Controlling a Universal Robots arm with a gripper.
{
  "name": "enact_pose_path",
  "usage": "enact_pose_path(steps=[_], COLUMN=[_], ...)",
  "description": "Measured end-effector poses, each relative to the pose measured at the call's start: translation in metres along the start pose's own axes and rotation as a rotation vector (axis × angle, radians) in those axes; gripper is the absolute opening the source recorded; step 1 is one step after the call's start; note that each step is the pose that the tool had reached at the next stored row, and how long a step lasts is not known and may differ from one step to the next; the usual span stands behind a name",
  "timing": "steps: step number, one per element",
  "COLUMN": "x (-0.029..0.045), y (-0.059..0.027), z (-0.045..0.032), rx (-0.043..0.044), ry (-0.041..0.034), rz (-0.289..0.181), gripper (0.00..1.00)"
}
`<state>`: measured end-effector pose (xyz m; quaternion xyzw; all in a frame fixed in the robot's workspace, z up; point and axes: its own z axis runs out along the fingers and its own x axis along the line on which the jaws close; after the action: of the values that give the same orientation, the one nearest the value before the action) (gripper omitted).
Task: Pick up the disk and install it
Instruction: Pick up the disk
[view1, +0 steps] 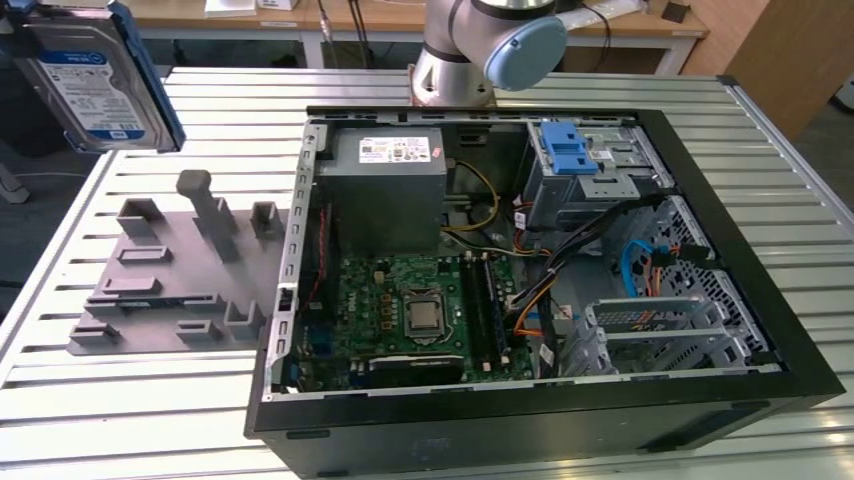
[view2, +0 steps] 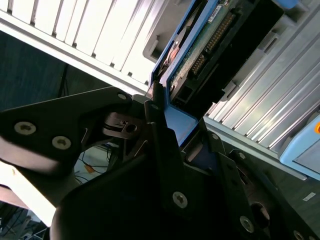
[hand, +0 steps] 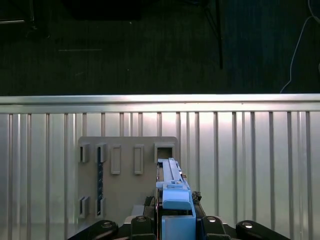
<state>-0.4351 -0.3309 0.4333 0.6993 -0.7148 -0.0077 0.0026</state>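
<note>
The disk (view1: 96, 85) hangs in the air at the exterior view's upper left, clear of the table (view1: 147, 400), above and beside the grey fixture plate (view1: 160, 290); its labelled face is turned to that camera and its long axis stands nearly upright, slightly tilted; in the first wrist view the disk (hand: 172, 187) appears edge-on, its long axis running straight out from the tool (hand: 174, 212) toward the fixture plate (hand: 125, 195) beneath; the tool (view2: 175, 117) is closed on one end of the disk (view2: 210, 35), a blue side rail pinched between the fingers (view2: 156, 97), and the circuit-board side with a row of connector pins shows in the second wrist view; judged from this, the grip is firm and the disk is a rigid extension of the tool; the governing relation is the offset to the open computer case (view1: 534, 430), which lies toward the exterior view's right of the disk; the silver drive cage (view1: 594, 170) with its blue latch (view1: 571, 155) sits at the case's far corner, well apart from the disk; whether the disk's axis matches the cage opening cannot be told.
</note>
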Motion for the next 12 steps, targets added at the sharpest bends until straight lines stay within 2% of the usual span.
enact_pose_path(steps=[12], x=[-0.0001], y=[0.0002], z=[-0.0143], rx=[0.0001], ry=[0.0], rz=[0.0], gripper=[0.36])
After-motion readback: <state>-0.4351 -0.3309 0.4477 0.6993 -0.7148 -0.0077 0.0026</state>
